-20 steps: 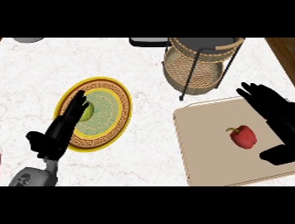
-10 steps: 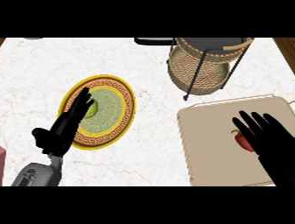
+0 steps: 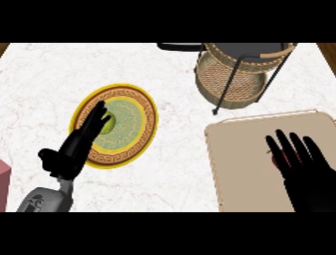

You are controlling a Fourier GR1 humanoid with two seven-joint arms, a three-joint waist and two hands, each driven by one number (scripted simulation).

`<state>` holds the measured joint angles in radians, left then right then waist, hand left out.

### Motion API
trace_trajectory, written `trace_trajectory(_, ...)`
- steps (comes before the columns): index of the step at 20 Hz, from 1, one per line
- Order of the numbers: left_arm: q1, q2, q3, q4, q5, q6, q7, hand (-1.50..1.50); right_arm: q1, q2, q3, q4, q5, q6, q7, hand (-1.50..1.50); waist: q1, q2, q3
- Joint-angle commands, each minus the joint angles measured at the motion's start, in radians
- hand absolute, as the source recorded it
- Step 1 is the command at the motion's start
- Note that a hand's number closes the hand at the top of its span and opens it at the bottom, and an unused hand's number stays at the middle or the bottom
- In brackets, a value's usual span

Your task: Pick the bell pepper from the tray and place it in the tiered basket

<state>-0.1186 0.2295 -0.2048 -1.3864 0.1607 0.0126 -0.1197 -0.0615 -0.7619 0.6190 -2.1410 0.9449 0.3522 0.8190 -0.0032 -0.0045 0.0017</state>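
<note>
While the marble surface (image 3: 170,79) carries everything, the tray (image 3: 237,149) sits at right, the tiered basket (image 3: 237,74) behind it. Right hand (image 3: 310,174), fingers spread flat, covers the bell pepper (image 3: 273,158) on the tray; only a red sliver shows. Left hand (image 3: 71,154) rests open over the plate (image 3: 137,124).

Right hand (image 3: 312,172): low at the view's right, palm down, fingers (image 3: 282,147) straight and spread, pointing up the view. Left hand (image 3: 73,149): at lower left on its grey forearm, fingers straight (thumb out to the side), at rest.
</note>
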Motion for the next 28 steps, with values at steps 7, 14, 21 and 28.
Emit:
trace_trajectory(7, -0.043, -0.021, 0.040, 0.043, -0.032, -0.007, 0.048, 0.00, 0.005, 0.059, -0.161, 0.239, -0.004, -0.079, -0.183, -1.50, 0.002, 0.006, -0.001)
trace_trajectory(14, -0.015, -0.036, 0.067, 0.064, -0.047, -0.042, -0.009, 0.00, 0.005, 0.170, -0.168, 0.357, 0.110, -0.096, -0.191, -1.50, 0.005, 0.005, -0.002)
trace_trajectory(21, -0.001, -0.022, 0.085, 0.017, -0.054, -0.074, 0.038, 0.00, 0.071, 0.186, -0.203, 0.464, 0.160, -0.167, -0.304, -1.50, 0.005, 0.005, -0.002)
trace_trajectory(28, -0.073, -0.067, 0.126, 0.164, -0.087, -0.088, -0.034, 0.00, 0.036, 0.179, -0.346, 0.524, 0.129, -0.158, -0.460, -1.50, -0.001, 0.005, -0.002)
